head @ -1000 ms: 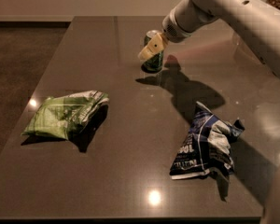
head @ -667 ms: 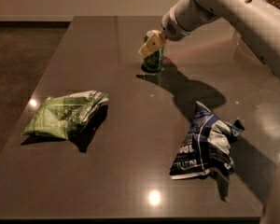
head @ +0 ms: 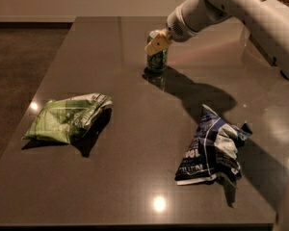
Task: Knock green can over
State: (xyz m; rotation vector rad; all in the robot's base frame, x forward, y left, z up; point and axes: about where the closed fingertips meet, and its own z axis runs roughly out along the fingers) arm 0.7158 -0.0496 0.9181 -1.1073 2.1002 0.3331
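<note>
The green can (head: 156, 61) stands upright at the far middle of the dark table (head: 135, 177). It is small, with pale lettering on its side. My gripper (head: 157, 43) reaches in from the upper right on the white arm (head: 241, 8). It sits at the can's top, covering the can's upper part. I cannot tell whether it touches the can.
A flat green-and-white snack bag (head: 67, 118) lies at the left of the table. A crumpled dark blue-and-white bag (head: 212, 148) lies at the right front. The table's front edge runs along the bottom, and its left edge borders dark floor (head: 19, 71).
My gripper has shifted slightly at the can's top. The can still stands upright. The bags have not moved.
</note>
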